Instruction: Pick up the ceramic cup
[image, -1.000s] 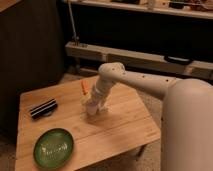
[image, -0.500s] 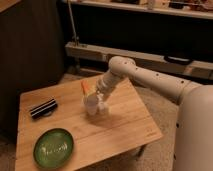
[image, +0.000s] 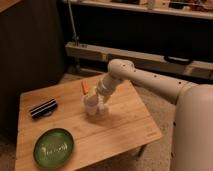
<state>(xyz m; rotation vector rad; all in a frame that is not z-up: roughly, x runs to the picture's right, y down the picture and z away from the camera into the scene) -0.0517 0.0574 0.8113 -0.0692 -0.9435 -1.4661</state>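
Ceramic cup (image: 91, 106) standing upright near middle of wooden table (image: 127, 125), just right of table centre line, well apart from green plate (image: 53, 147) at front left and black striped item (image: 43, 108) at left. Small orange item (image: 84, 87) just behind cup. Gripper (image: 93, 101) down at cup, right over rim and upper body; fingers blended with white cup, cannot tell if closed on it. Likely light, rigid, glazed so slippery, chips if dropped. Best hold: pinch across rim wall or around tapered body, firm but gentle, lift straight up.
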